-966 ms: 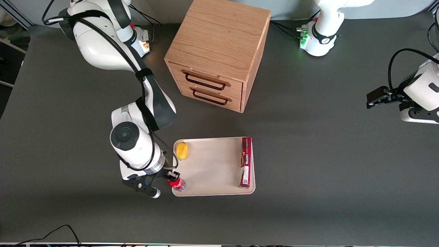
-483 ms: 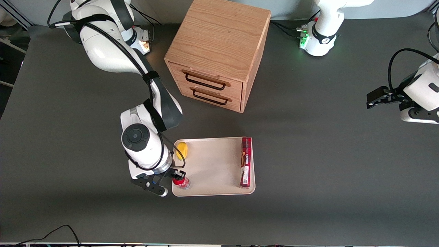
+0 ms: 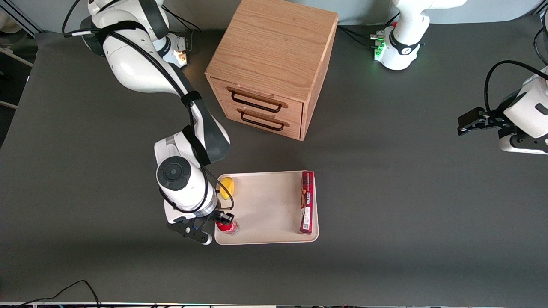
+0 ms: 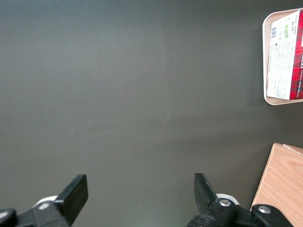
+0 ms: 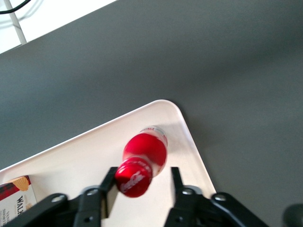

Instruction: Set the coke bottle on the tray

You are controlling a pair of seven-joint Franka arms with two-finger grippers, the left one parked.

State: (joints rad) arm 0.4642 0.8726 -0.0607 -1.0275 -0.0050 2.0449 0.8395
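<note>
The coke bottle [image 3: 227,227], red with a red cap, stands on the cream tray [image 3: 265,205] in the corner nearest the front camera, at the working arm's end. My right gripper [image 3: 222,221] is over the bottle's top. In the right wrist view the cap of the bottle [image 5: 142,156] sits between the fingers of the gripper [image 5: 142,188]. It touches one finger, and a gap of tray [image 5: 71,161] shows between it and the other finger. The jaws stand open around the cap.
A yellow lemon [image 3: 227,187] lies on the tray's corner farther from the camera. A long red box [image 3: 307,201] lies along the tray's edge toward the parked arm. A wooden two-drawer cabinet [image 3: 269,64] stands farther back.
The gripper moved with the bottle toward the parked arm's end, from the tray's rim to over its corner. The bottle now stands on the tray with a gap at one finger.
</note>
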